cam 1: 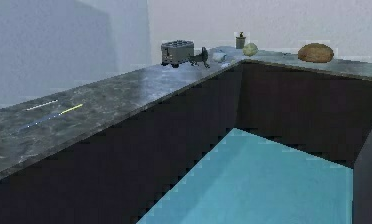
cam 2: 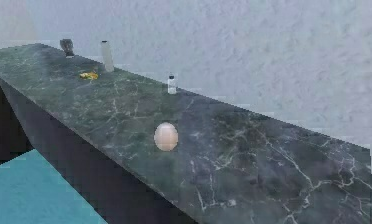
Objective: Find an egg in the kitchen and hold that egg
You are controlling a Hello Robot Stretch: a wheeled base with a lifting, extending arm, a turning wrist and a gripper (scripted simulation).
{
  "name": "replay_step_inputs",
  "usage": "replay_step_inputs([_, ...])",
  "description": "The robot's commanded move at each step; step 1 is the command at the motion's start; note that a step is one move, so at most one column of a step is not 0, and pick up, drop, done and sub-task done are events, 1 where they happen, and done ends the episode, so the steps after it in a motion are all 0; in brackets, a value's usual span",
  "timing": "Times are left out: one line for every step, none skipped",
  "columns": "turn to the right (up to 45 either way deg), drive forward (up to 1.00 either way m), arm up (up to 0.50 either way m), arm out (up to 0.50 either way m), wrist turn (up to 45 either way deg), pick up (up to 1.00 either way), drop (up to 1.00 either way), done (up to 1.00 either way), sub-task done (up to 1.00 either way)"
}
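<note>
A pale pinkish egg [cam 2: 166, 136] lies on the dark marbled countertop [cam 2: 254, 160] in the arm side view, a little left of the middle and about midway across the counter's depth. It rests on the stone surface with bare counter around it.
On the same counter stand a small white shaker [cam 2: 172, 85], a taller pale bottle [cam 2: 107, 56], a dark cup [cam 2: 67, 46] and a yellow scrap [cam 2: 90, 75]. Ahead, an L-shaped counter [cam 1: 114, 100] carries a toaster [cam 1: 177, 52], a bread loaf [cam 1: 315, 53] and a green round thing [cam 1: 251, 48]. Teal floor [cam 1: 264, 185] lies below.
</note>
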Motion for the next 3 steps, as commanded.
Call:
replay_step_inputs([0.0,0.0,0.38,0.0,0.0,0.0,0.0,0.0,0.0])
replay_step_inputs([0.0,0.0,0.0,0.26,0.0,0.0,0.0,0.0,0.0])
replay_step_inputs([0.0,0.0,0.0,0.0,45.0,0.0,0.0,0.0,0.0])
